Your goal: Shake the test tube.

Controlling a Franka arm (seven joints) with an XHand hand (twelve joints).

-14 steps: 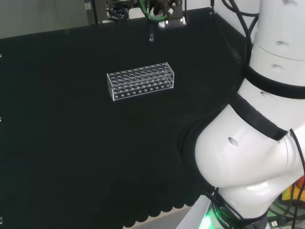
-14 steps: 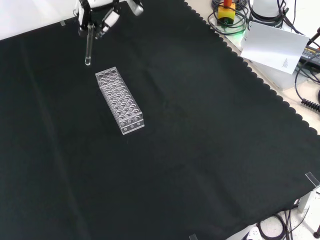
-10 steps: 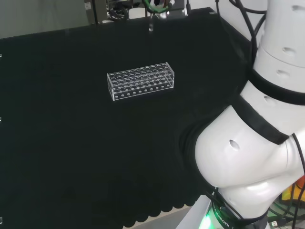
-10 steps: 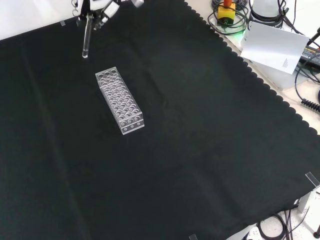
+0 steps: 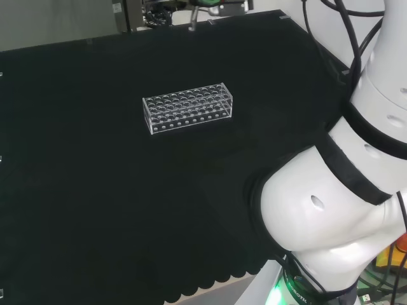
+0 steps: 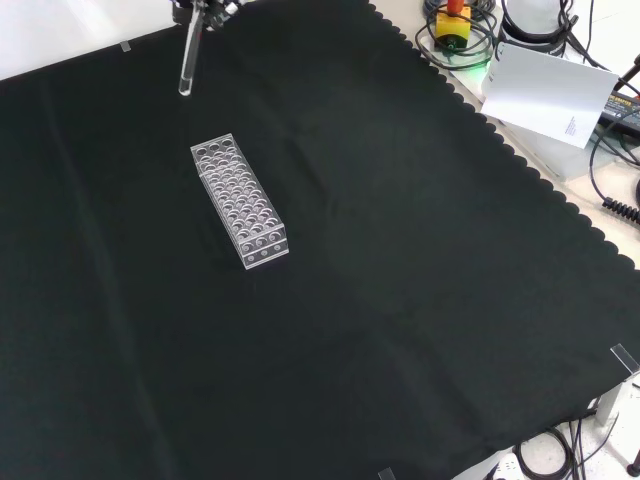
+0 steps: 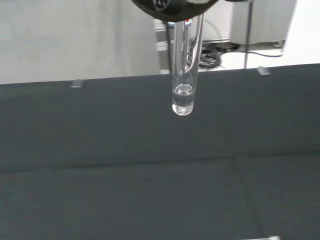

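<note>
A clear test tube [image 6: 187, 62] hangs in the air above the black-clothed desk [image 6: 400, 300], held at its upper end by the hand [image 6: 205, 8], whose fingers close around the glass at the very top edge of the front view. The tube is nearly upright there, its rounded lower end tipped slightly toward 7 o'clock and lifted well clear of the cloth. From the wrist camera, the test tube [image 7: 183, 75] hangs straight down from the dark underside of the hand [image 7: 172, 6], and a small amount of clear liquid sits in its rounded bottom. In the head view the tube's lower end [image 5: 191, 24] appears as a faint sliver at the top edge, at about 12 o'clock from the rack. A clear plastic test tube rack [image 6: 239, 201] with rows of round holes rests on the cloth, lying at roughly 5 o'clock from the tube in the front view, with a clear gap between them. The rack [image 5: 188, 107] stands apart from the arm's large white links [image 5: 337, 210] in the head view.
</note>
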